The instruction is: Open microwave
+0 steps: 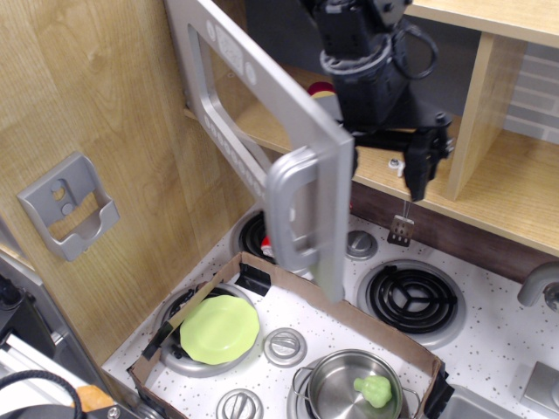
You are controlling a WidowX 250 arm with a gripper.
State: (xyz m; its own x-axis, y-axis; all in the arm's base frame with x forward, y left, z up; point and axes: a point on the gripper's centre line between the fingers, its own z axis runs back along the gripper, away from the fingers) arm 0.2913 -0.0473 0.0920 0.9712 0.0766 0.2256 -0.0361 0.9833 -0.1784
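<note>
The grey toy microwave door [253,113] hangs on its left hinge and stands swung far out toward me, nearly edge-on. Its chunky silver handle [293,209] is on the free edge, and the clock display [229,42] is near the top. My black arm reaches down from the top into the opening behind the door. My gripper [384,153] is just behind the door's free edge, with its jaws apart. One black finger [417,170] points down at the right; the other is hidden behind the door. Nothing is held.
A grey wall bracket [65,205] is on the left wood panel. On the stove below are a cardboard box [349,310] with a green plate [218,329], a steel pot [341,388] with a green item [374,390], and a burner [410,297]. A wooden shelf [502,188] is at right.
</note>
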